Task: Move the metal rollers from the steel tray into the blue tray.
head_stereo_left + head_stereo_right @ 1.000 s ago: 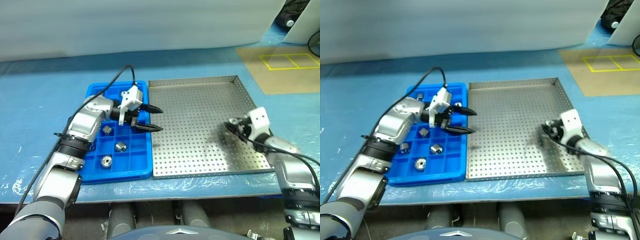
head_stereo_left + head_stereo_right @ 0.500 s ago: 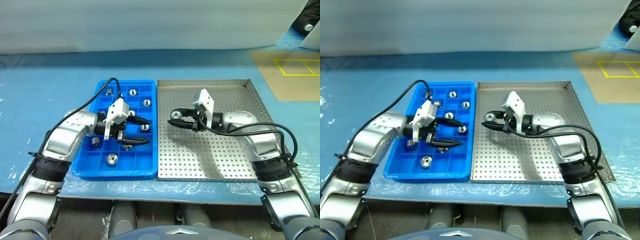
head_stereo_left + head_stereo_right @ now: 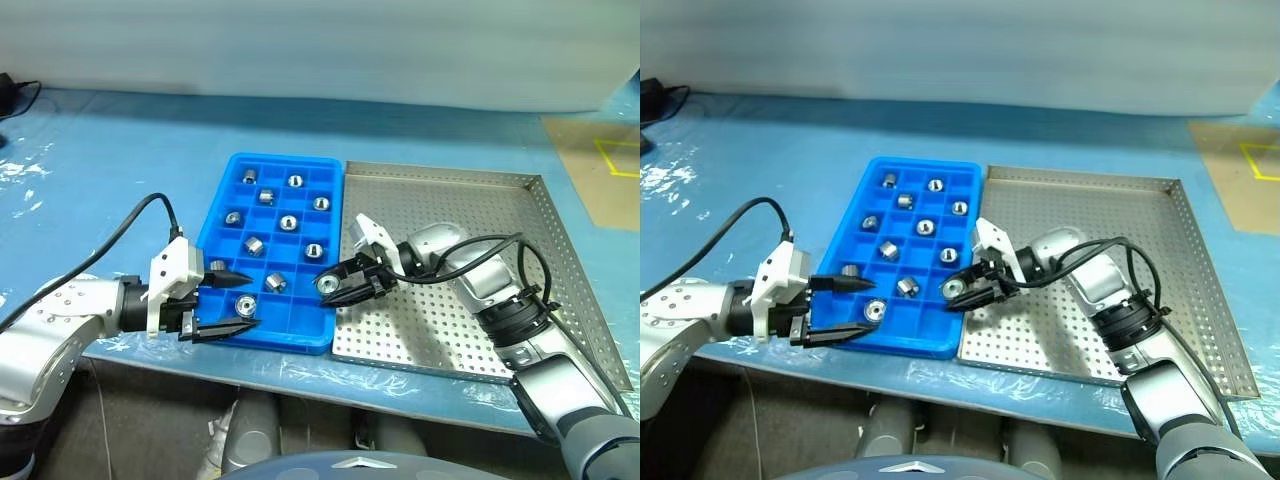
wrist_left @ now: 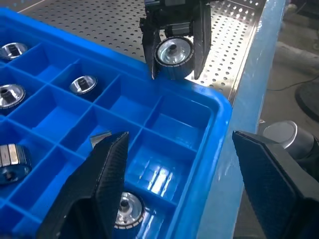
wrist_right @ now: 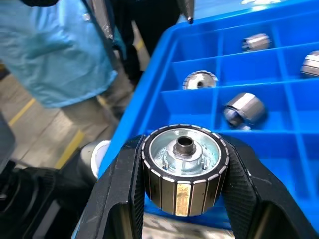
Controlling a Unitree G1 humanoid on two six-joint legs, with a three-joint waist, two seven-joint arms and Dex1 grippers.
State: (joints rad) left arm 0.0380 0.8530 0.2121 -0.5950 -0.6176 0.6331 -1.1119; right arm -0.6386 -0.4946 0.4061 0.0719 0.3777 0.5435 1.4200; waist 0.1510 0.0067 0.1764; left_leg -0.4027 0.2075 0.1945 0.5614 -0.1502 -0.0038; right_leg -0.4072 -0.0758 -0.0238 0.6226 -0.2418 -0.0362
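Observation:
The blue tray point(image 3: 283, 160) lies left of the steel tray point(image 3: 470, 215), edge to edge. Several metal rollers point(image 3: 288, 222) sit in its square compartments. My right gripper point(image 3: 330, 287) is shut on one metal roller point(image 5: 183, 167), held just above the blue tray's near right rim; the left wrist view shows that roller point(image 4: 173, 52) clamped between the two black fingers. My left gripper point(image 3: 243, 300) stands open at the blue tray's near left corner, low over the compartments, with nothing gripped; one roller point(image 4: 125, 211) lies in a compartment below it.
Both trays rest on a pale blue sheet point(image 3: 100, 180) covering the table, whose front edge runs close below them. A brown board with yellow tape point(image 3: 610, 170) lies at the far right. A black cable point(image 3: 18, 95) lies at the far left.
The view has swung left. My right gripper has carried a roller leftward across the steel tray to the blue tray's near edge. My left gripper has drawn back toward the tray's near left corner.

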